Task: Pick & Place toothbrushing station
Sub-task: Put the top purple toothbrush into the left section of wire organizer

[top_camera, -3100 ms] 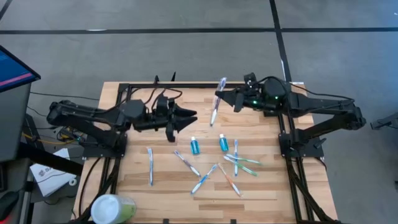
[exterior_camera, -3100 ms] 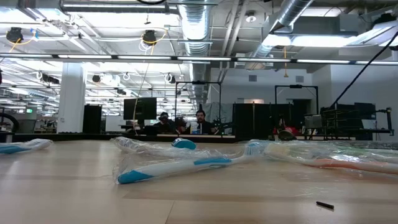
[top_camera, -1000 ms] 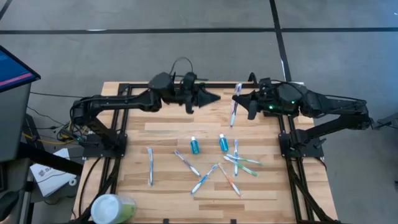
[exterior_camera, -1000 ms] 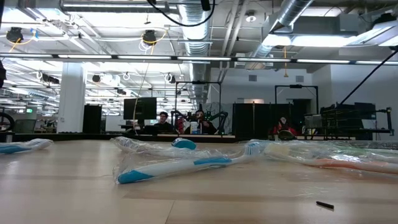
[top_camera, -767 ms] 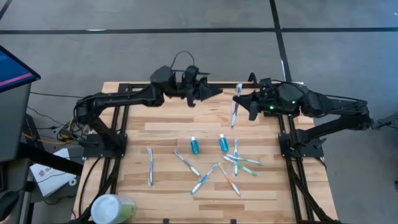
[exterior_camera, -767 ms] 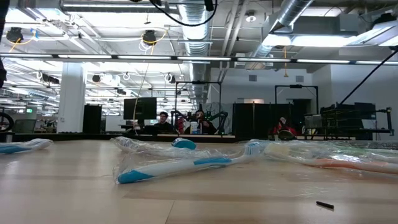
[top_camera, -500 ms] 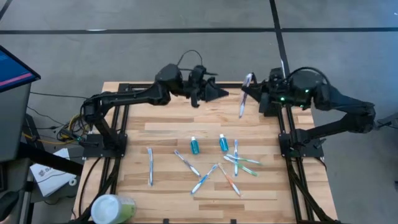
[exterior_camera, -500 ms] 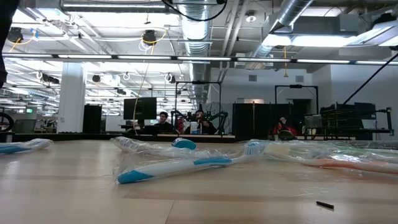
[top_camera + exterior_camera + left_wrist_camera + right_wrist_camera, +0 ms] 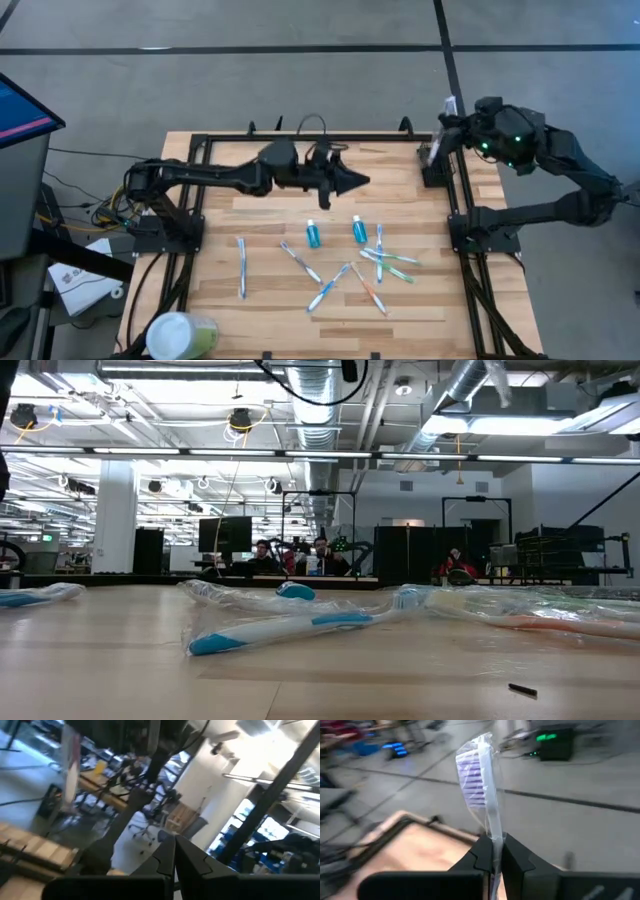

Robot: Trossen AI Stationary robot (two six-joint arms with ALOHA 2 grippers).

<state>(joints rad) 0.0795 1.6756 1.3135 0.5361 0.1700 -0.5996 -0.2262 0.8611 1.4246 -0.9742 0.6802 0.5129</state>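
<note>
Wooden planks formed the table (image 9: 260,215), which was set on a grey floor crossed by dark lines. Loose wrapped toothbrushes (image 9: 330,288) and two small blue bottles (image 9: 313,235) were scattered over its middle and near part, and a pale-green cup (image 9: 181,335) was seen at its near left corner. The toothbrushing station (image 9: 433,173), a small black upright holder, was seen at the table's far right edge, beside the frame rail. The right gripper (image 9: 446,121) was held above it, its fingers clamped on a wrapped purple-bristled toothbrush (image 9: 479,775), bristle end pointing away from the gripper. The left gripper (image 9: 358,181) was held over the far middle of the table, its fingers pressed together with nothing between them, pointing toward the right side.
</note>
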